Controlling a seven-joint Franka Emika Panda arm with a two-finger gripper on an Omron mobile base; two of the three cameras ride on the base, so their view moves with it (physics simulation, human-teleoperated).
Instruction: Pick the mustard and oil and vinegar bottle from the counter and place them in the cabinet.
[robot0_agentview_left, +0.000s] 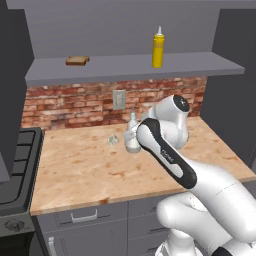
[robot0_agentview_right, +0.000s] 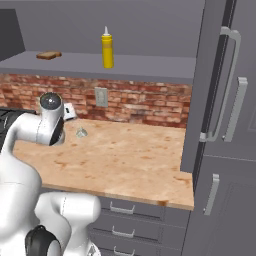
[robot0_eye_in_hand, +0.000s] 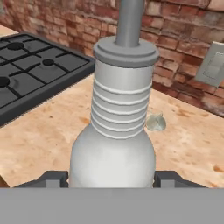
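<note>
In the hand view the gripper (robot0_eye_in_hand: 112, 179) has its two dark fingers (robot0_eye_in_hand: 51, 180) pressed to either side of the bulbous base of the oil and vinegar bottle (robot0_eye_in_hand: 114, 131), closed on it, with a small pale garlic bulb (robot0_eye_in_hand: 155, 122) at about 2 o'clock behind the bottle and the black stove top (robot0_eye_in_hand: 30, 70) at 10 o'clock. From the left base view the bottle (robot0_agentview_left: 132, 136) stands upright over the wood-grain counter (robot0_agentview_left: 85, 170) (whether its base touches the wood I cannot tell), just left of the arm's wrist. The yellow mustard (robot0_agentview_left: 158, 48) stands upright on the open grey cabinet (robot0_agentview_left: 125, 67) shelf at 12 o'clock, well right of a slice of toast (robot0_agentview_left: 77, 60).
</note>
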